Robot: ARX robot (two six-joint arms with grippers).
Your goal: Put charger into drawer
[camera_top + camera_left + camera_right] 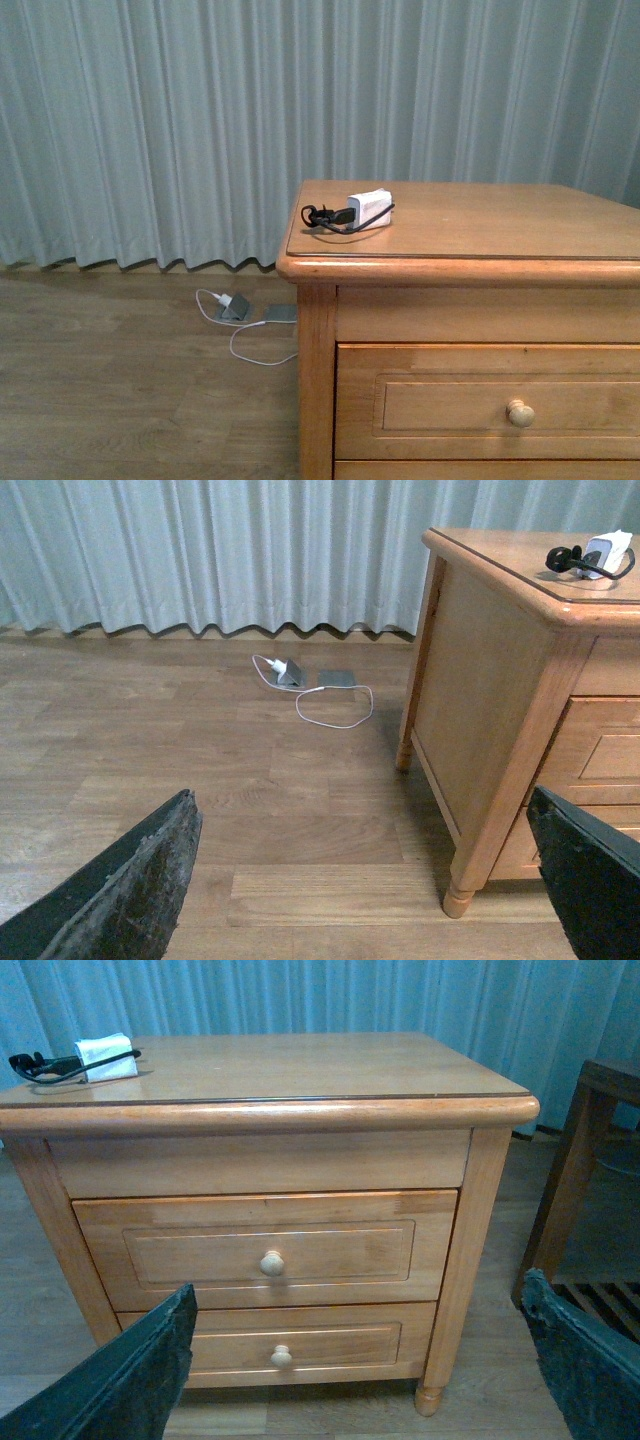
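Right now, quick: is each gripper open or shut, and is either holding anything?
Left gripper: open, holding nothing.
Right gripper: open, holding nothing.

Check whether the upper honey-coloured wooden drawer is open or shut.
Shut: the upper wooden drawer sits flush with the cabinet frame, no interior visible.

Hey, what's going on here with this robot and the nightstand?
Nothing is being handled yet. The charger lies on the nightstand top, near a front corner, its black cable coiled beside it. The drawer is shut. The left gripper and right gripper are both open, empty and clear of the nightstand.
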